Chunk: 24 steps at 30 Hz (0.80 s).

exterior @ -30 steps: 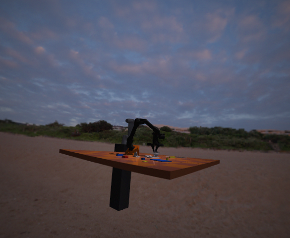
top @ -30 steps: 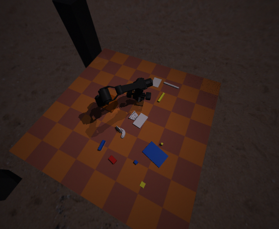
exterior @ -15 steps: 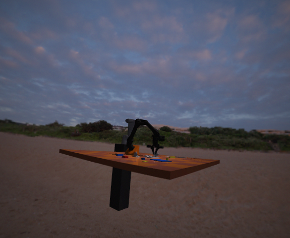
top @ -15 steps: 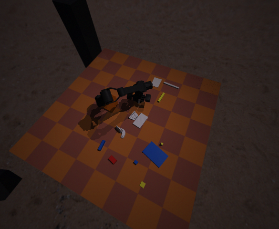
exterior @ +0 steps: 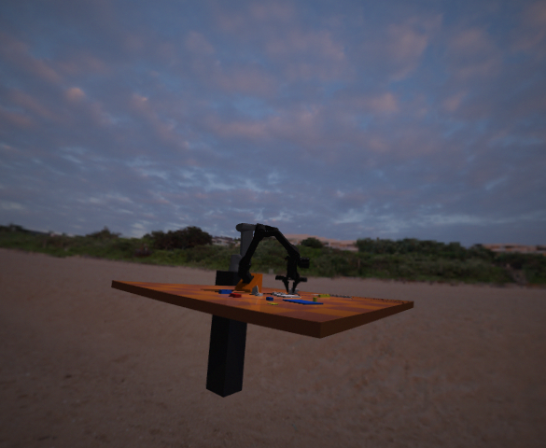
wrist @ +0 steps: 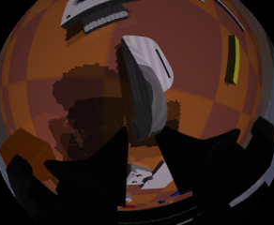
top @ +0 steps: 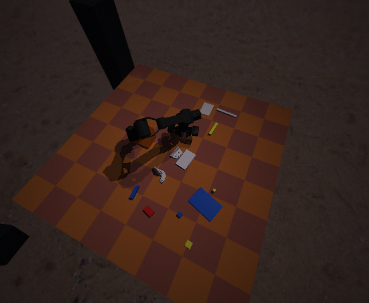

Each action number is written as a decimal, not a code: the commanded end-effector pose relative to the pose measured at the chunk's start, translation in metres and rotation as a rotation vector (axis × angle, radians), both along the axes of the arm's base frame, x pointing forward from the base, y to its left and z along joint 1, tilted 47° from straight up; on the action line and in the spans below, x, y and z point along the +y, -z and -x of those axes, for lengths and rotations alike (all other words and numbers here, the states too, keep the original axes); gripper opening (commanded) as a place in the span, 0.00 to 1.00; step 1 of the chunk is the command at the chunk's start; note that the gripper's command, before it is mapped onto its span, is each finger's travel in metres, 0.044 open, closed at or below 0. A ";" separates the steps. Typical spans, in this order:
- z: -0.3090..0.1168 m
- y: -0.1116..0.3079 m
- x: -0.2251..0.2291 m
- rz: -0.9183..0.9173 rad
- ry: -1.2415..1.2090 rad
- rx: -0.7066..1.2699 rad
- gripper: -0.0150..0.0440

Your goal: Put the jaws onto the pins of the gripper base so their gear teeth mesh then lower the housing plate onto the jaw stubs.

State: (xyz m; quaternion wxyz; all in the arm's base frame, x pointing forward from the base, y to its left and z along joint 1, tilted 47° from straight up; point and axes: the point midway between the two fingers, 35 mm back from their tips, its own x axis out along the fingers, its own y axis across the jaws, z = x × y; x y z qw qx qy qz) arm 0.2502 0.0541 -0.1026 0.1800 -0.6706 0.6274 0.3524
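My gripper is low over the table, its fingers slightly apart. A grey-white jaw stands between and beyond the open fingertips, a small gap showing at the left finger. A curved white jaw lies nearer the front. A white piece with small holes lies beside a flat white plate. Another white piece with holes and a toothed edge shows at the wrist view's top left; the arm hides it in the top view. I cannot tell which is the housing plate.
Behind are a white square plate, a white rod and a yellow bar. An orange block is by the arm. Toward the front lie a blue plate, blue bar and red block.
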 end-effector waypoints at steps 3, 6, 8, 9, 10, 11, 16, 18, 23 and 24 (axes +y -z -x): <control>-0.003 -0.027 0.030 -0.002 -0.004 0.000 0.76; -0.002 -0.048 0.050 -0.002 -0.004 0.001 0.90; -0.002 -0.050 0.051 -0.002 -0.004 0.001 0.98; -0.002 -0.050 0.051 -0.002 -0.004 0.001 1.00; -0.002 -0.050 0.051 -0.002 -0.004 0.001 1.00; -0.002 -0.050 0.051 -0.002 -0.004 0.001 1.00; -0.002 -0.050 0.051 -0.002 -0.004 0.001 1.00; -0.002 -0.050 0.051 -0.002 -0.004 0.001 1.00; -0.002 -0.050 0.051 -0.002 -0.004 0.001 1.00; -0.002 -0.050 0.051 -0.002 -0.004 0.001 1.00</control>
